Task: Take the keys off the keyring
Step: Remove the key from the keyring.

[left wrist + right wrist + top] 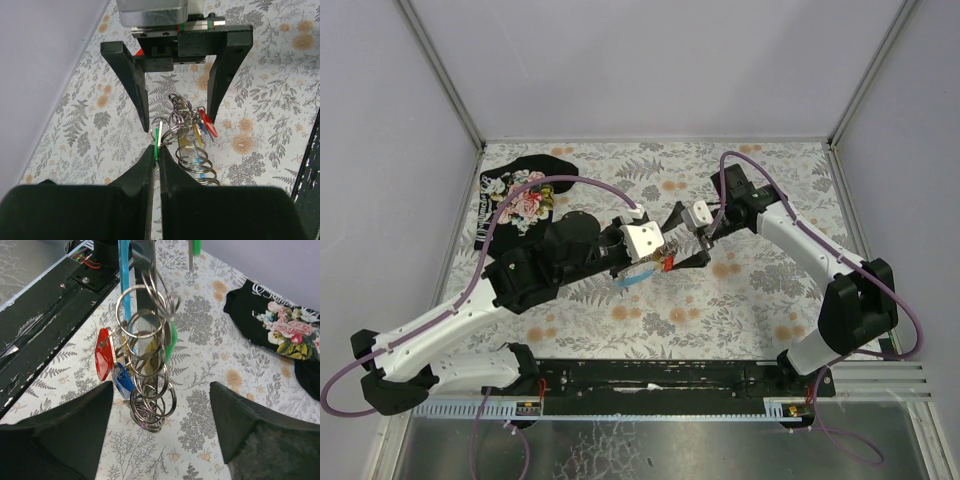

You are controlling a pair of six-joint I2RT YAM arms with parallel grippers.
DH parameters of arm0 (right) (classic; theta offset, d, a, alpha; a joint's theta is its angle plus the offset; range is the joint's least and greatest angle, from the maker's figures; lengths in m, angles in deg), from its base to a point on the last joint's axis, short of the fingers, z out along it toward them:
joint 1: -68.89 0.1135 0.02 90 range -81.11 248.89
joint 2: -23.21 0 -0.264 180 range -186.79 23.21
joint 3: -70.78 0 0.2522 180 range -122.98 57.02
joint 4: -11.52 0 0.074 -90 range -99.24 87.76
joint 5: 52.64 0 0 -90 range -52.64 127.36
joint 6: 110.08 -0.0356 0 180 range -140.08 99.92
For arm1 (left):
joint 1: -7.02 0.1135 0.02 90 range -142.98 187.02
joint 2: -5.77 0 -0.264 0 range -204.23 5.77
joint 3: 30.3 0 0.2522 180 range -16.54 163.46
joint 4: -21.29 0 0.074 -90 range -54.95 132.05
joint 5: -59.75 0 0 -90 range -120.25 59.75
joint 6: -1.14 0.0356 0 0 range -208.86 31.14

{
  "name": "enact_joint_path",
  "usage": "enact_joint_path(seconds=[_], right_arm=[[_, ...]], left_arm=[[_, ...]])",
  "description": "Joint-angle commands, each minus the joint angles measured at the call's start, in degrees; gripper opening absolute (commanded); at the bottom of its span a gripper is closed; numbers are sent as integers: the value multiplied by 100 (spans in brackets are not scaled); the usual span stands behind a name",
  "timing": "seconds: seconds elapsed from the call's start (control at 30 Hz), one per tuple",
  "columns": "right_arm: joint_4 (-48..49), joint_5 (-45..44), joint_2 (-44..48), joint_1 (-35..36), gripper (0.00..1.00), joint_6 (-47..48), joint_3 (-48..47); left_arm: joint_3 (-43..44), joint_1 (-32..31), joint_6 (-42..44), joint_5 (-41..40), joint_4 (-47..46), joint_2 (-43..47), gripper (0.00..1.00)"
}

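The floral-patterned table (720, 310) within pale grey walls (620, 60). Above table centre, left gripper (156, 150) jaws clamped on the plastic-headed metal keys (201, 127) hanging from the silvery coiled keyring (147, 355); right gripper (179, 122) jaws wide apart, flanking them.

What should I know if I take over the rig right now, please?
Left gripper: shut on the keys at a green one, holding the bunch up so that it hangs.
Right gripper: open, fingers either side of the bunch, not touching it.
Keyring: stacked rings with red, blue, yellow and green keys threaded on.
Done: bunch lifted.
Left: no key looks off yet; all need pulling off.
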Motion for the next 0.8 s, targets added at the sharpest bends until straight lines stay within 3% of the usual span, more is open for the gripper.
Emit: enact_joint_path(seconds=[0.0, 0.37, 0.53, 0.77], right_arm=[[-200, 213, 352, 169, 79, 195, -52], [200, 180, 559, 385, 39, -419, 154], [129, -495, 697, 386, 21, -749, 0], [-531, -2097, 709, 384, 15, -1160, -558]], left_arm=[[272, 17, 196, 111, -239, 17, 0], [212, 17, 164, -4, -548, 207, 0], [252, 22, 207, -473, -263, 201, 0], [521, -143, 325, -2218, 575, -24, 0]])
